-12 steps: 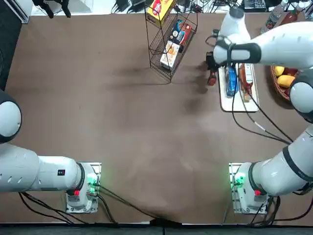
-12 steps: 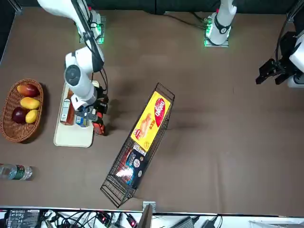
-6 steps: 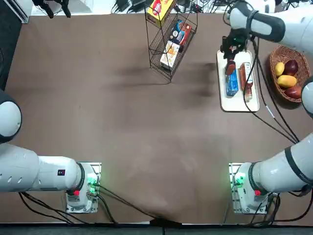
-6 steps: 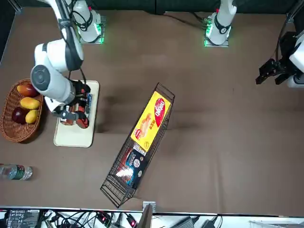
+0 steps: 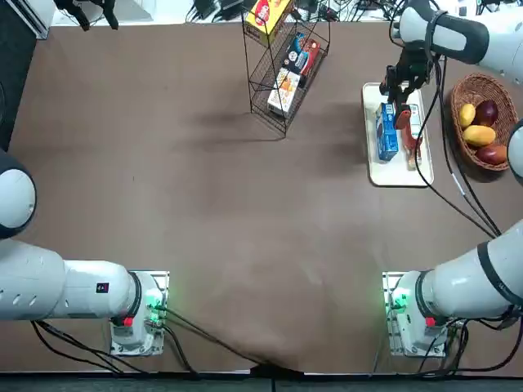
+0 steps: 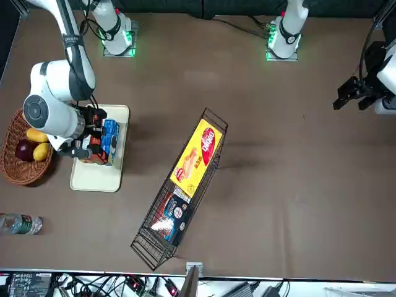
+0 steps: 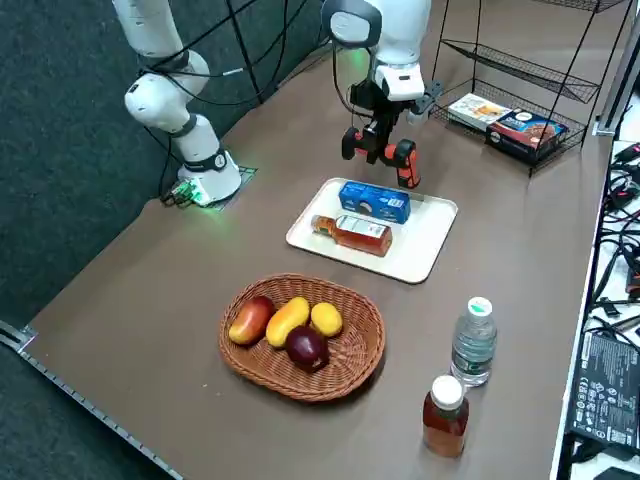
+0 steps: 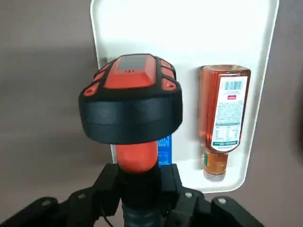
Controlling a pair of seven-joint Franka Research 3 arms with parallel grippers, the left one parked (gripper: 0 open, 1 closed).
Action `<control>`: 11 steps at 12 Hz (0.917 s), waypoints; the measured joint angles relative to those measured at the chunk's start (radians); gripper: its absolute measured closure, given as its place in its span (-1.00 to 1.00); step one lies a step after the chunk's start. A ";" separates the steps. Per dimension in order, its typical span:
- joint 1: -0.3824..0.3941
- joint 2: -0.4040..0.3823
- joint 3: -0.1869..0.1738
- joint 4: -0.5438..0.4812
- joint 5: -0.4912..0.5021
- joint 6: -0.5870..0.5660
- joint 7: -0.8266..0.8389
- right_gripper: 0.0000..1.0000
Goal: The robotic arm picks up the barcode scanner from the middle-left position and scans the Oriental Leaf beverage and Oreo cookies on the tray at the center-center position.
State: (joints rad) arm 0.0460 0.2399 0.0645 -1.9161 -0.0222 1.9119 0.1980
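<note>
A robotic arm [image 7: 392, 50] holds a black and red barcode scanner [image 8: 137, 109] above a bench [image 5: 204, 188], the two fingers of its right tool [image 8: 142, 194] closed around the scanner's grip. Below lies a white tray [image 7: 425, 240] bearing a blue pack of Oreo cookies [image 7: 375, 201] and a bottle of Oriental Leaf beverage [image 7: 363, 233], which rests on its side next to the pack. In the right wrist view the scanner's head hides most of the pack, while the bottle lies in the open beside it, its white label [image 8: 230, 111] and printed barcode [image 8: 233, 85] facing up. The scanner appears raised clear of both goods, near the tray's edge in the right side view. The pick-up looks complete and the scanning stage in hand, though no picture shows whether either code has been read. The next move would call for bringing the scanner's reading window over one item's barcode, at a modest height and a steady angle, without knocking the bottle, which could roll. A wicker basket [image 7: 375, 365] of fruit stands near the tray, apart from the work.
</note>
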 joint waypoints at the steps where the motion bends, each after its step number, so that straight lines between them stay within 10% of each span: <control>1: -0.004 0.004 0.000 0.000 0.000 0.000 -0.008 0.15; 11: -0.035 0.012 0.000 -0.034 0.000 0.022 -0.038 0.15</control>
State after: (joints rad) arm 0.0107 0.2515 0.0644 -1.9504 -0.0222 1.9343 0.1598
